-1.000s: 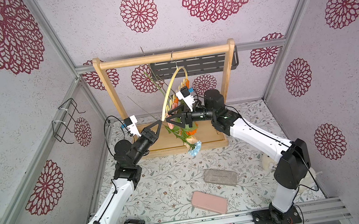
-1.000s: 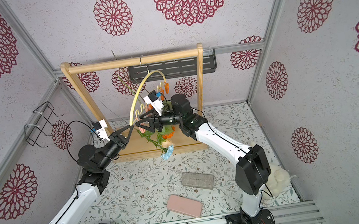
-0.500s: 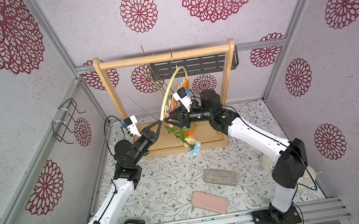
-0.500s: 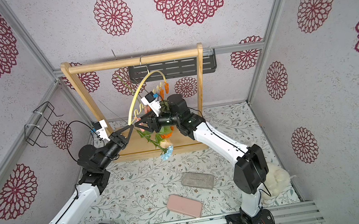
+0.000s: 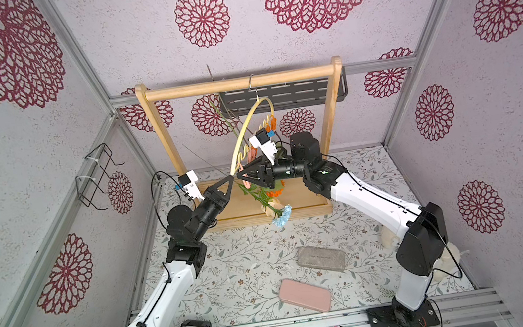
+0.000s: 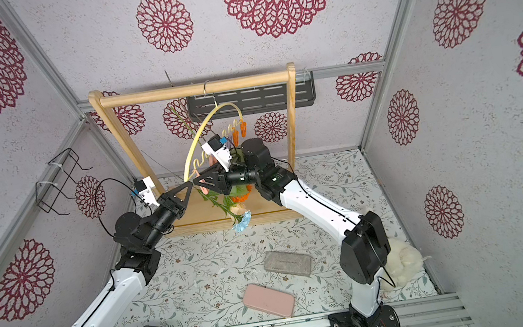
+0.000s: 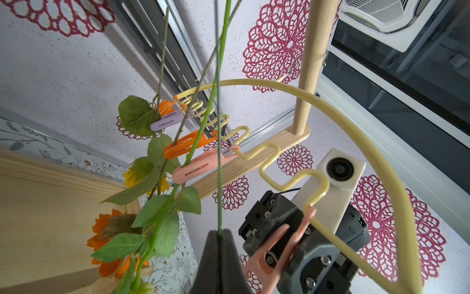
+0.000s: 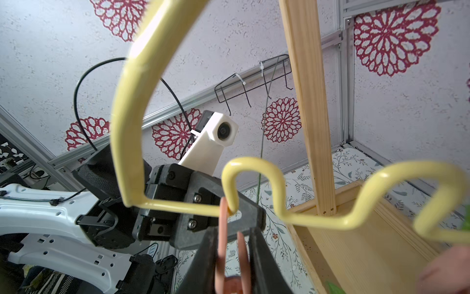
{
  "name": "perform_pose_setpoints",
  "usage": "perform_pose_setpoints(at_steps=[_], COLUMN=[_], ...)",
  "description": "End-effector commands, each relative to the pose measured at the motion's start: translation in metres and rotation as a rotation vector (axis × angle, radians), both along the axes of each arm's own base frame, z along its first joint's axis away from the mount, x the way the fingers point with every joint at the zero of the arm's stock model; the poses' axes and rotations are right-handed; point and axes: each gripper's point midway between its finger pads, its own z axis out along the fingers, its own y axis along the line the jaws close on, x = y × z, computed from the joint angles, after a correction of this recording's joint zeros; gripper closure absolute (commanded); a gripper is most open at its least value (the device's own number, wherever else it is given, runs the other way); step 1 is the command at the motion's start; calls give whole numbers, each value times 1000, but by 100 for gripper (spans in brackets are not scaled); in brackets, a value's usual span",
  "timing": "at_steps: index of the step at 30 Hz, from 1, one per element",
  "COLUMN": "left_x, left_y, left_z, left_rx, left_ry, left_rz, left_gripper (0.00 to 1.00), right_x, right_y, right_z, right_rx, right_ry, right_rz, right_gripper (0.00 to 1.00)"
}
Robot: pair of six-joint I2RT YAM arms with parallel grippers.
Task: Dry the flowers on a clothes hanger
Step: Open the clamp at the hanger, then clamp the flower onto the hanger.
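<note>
Right end effector (image 5: 239, 176) slid toward left one, jaws narrowed, now pinching pink clip (image 8: 222, 229) on yellow hanger (image 8: 126, 127). Left end effector (image 5: 229, 177) clenched on thin green stem (image 7: 218, 178) beside it. I judge clipping step; next, squeeze clip open, feed stem in.

Clothes hanger (image 8: 124, 114) glossy smooth pale-yellow coating; pink clip (image 8: 222, 229) between the right fingers (image 8: 264, 269) matt plastic. Fingers matt black, grainy. Stem (image 7: 219, 208) pinched in left fingers (image 7: 211, 262) smooth plastic, rack frame (image 8: 307, 101) behind them bare grained wood.
</note>
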Motion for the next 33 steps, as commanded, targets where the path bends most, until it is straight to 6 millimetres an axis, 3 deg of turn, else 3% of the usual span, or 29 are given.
perform_pose_setpoints(at_steps=[1,12,24,33], left_x=[3,7,11,8], left_y=[13,8,-18,-13], left_z=[0,11,19,5], left_rx=[-104,-154,-161,-135], left_ry=[10,67,192,236], left_rz=[53,12,-144,-108], left_gripper=[100,100,100,100], right_x=[0,2,7,3], right_y=[-8,-6,-10,-18], right_z=[28,23,24,37], right_rx=[72,75,79,125], right_ry=[-61,-73,-85,-134], right_rz=[-37,-48,-95,-121], right_gripper=[85,90,94,95])
